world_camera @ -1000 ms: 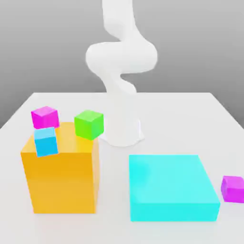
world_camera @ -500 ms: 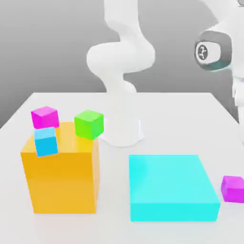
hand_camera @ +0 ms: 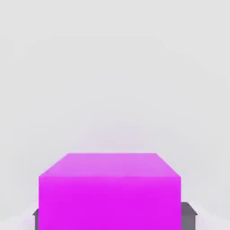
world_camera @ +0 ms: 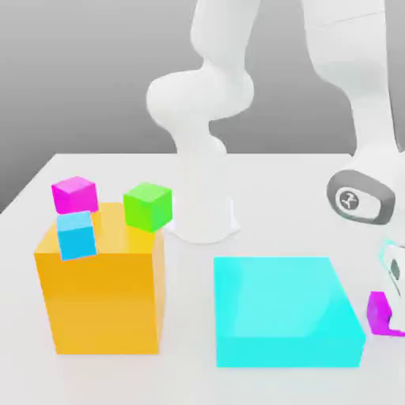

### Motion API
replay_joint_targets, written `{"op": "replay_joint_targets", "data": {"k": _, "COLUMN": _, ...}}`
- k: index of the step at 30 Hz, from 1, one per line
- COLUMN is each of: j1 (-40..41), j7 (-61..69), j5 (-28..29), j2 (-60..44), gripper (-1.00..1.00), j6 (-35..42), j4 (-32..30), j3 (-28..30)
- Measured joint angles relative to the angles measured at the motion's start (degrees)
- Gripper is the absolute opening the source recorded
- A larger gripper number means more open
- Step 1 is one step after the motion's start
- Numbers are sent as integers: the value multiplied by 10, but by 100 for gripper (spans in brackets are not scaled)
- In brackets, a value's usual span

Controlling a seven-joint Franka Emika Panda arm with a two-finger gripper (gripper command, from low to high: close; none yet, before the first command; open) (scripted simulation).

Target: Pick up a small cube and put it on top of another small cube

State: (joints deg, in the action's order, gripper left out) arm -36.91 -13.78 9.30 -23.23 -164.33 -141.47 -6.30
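The gripper point(world_camera: 393, 294) is low at the table point(world_camera: 277, 190), right over the purple cube point(hand_camera: 109, 188). The cube sits between the finger tips point(hand_camera: 188, 214), w/ dark tips on both sides, but I cannot tell if they press it or are open yet. The pink cube point(world_camera: 75, 194), the target, is far from the hand, on top of the orange block point(world_camera: 101, 293).

Risks, as I judge: if the fingers close off-centre, the cube may rotate or slip. During transport, the arm may hit the green cube point(world_camera: 148, 205) or blue cube point(world_camera: 77, 234) near the target.
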Motion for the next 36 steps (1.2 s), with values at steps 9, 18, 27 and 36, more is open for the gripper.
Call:
{"op": "replay_joint_targets", "data": {"k": 9, "j1": 40, "j7": 61, "j5": -60, "j2": 135, "gripper": -100, "j6": 109, "j4": -23, "j3": -10}}
{"op": "replay_joint_targets", "data": {"k": 18, "j1": 194, "j7": 167, "j5": -78, "j2": 317, "gripper": -100, "j6": 267, "j4": -39, "j3": 82}}
{"op": "replay_joint_targets", "data": {"k": 27, "j1": 337, "j7": 221, "j5": -16, "j2": 489, "gripper": -100, "j6": 418, "j4": -58, "j3": 199}}
{"op": "replay_joint_targets", "data": {"k": 36, "j1": 484, "j7": 257, "j5": 59, "j2": 616, "gripper": -100, "j6": 501, "j4": -98, "j3": 290}}
